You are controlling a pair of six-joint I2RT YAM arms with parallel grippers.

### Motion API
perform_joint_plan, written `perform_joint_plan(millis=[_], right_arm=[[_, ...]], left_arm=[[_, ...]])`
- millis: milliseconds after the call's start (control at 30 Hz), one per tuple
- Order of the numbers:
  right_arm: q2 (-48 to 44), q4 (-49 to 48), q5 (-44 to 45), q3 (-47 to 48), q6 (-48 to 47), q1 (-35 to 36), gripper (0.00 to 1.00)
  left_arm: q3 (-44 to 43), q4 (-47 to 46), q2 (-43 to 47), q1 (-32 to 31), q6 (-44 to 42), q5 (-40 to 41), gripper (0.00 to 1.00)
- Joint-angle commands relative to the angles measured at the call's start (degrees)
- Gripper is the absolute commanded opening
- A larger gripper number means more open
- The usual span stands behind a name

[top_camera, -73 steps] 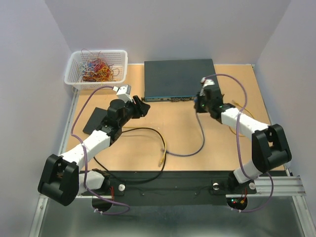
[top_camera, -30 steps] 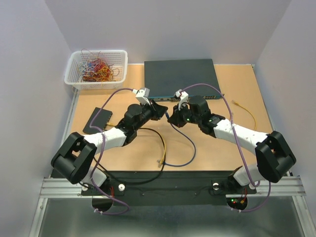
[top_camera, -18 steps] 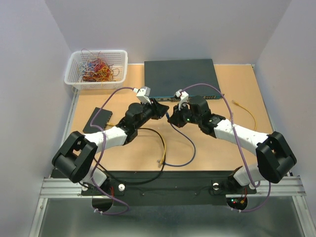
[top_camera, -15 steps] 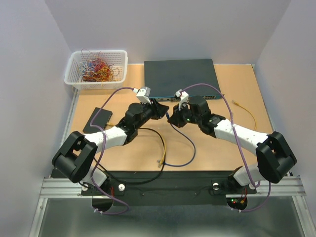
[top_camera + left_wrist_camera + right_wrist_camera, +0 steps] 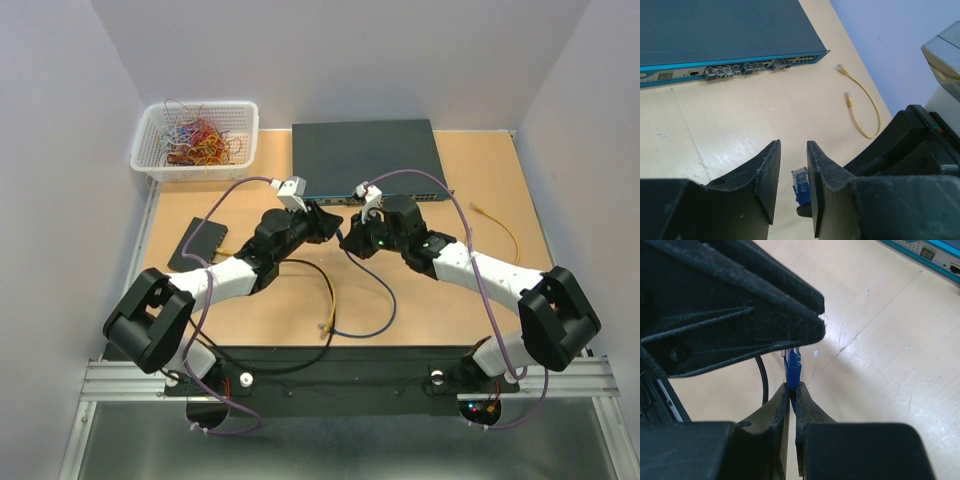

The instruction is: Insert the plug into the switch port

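The dark switch (image 5: 365,158) lies at the back of the table, its port row (image 5: 740,70) facing the arms. My right gripper (image 5: 792,390) is shut on the boot of a blue plug (image 5: 792,367), held above the table in front of the switch. In the left wrist view the plug (image 5: 801,184) points toward the ports. My left gripper (image 5: 792,147) is open, one jaw on each side of the plug's tip and a gap on the left side. In the top view the left gripper (image 5: 326,222) and the right gripper (image 5: 350,240) meet tip to tip.
A white basket (image 5: 195,138) of coloured cables stands at the back left. A flat black box (image 5: 198,243) lies on the left. A yellow cable (image 5: 500,225) lies on the right, also seen from the left wrist (image 5: 862,112). A black cable (image 5: 300,265) crosses the front, with a yellow cable beside it.
Since 2.4 s ago both arms have swung inward and met in front of the switch. Over the last second they have barely moved.
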State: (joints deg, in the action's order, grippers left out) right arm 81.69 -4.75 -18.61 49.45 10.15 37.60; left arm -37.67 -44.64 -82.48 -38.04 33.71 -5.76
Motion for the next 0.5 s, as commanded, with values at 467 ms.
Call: perform_joint_plan(millis=[467], right_arm=[[-0.30,-4.30,1.12,4.60,0.31,0.72,0.01]], left_arm=[[0.49,-2.73,3.38,-1.33,-0.05,-0.92,0.28]])
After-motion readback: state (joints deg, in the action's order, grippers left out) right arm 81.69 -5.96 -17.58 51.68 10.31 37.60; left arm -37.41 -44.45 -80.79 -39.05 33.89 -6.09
